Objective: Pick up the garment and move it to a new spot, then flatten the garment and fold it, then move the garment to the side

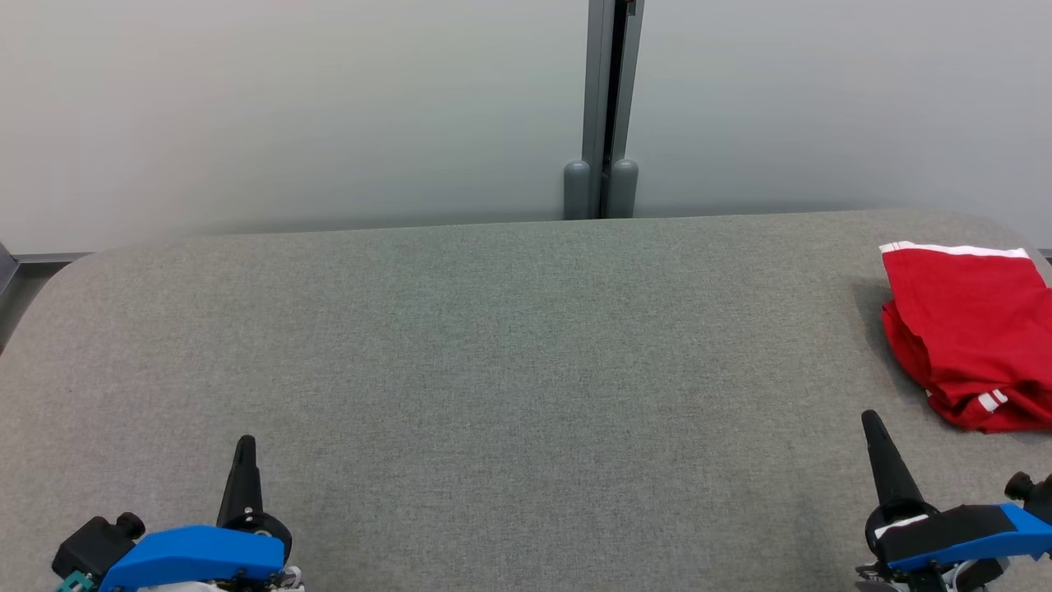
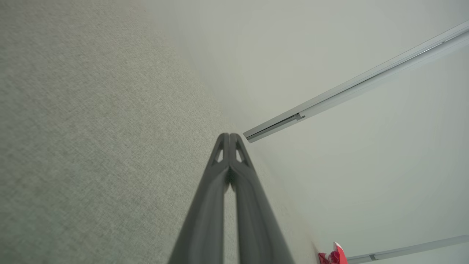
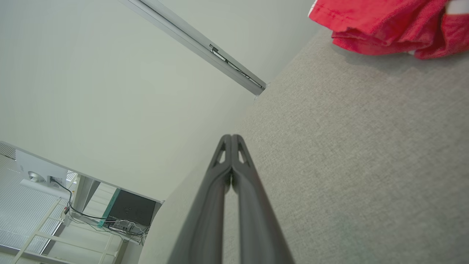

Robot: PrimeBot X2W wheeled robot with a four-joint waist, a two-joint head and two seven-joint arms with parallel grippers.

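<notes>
The folded red garment [image 1: 966, 333] lies at the table's [image 1: 493, 345] right edge; the left gripper [image 1: 245, 444] and right gripper [image 1: 869, 419] are both closed, empty.

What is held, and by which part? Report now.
Nothing is held: left gripper and right gripper are shut empty; the red garment lies apart on the table.

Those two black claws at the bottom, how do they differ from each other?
The left gripper sits far across the table from the red garment; the right gripper is close beside it. The left gripper's fingers point almost straight up the head view; the right gripper's lean leftward. Both are shut and empty, with dark fingers on blue bodies.
</notes>
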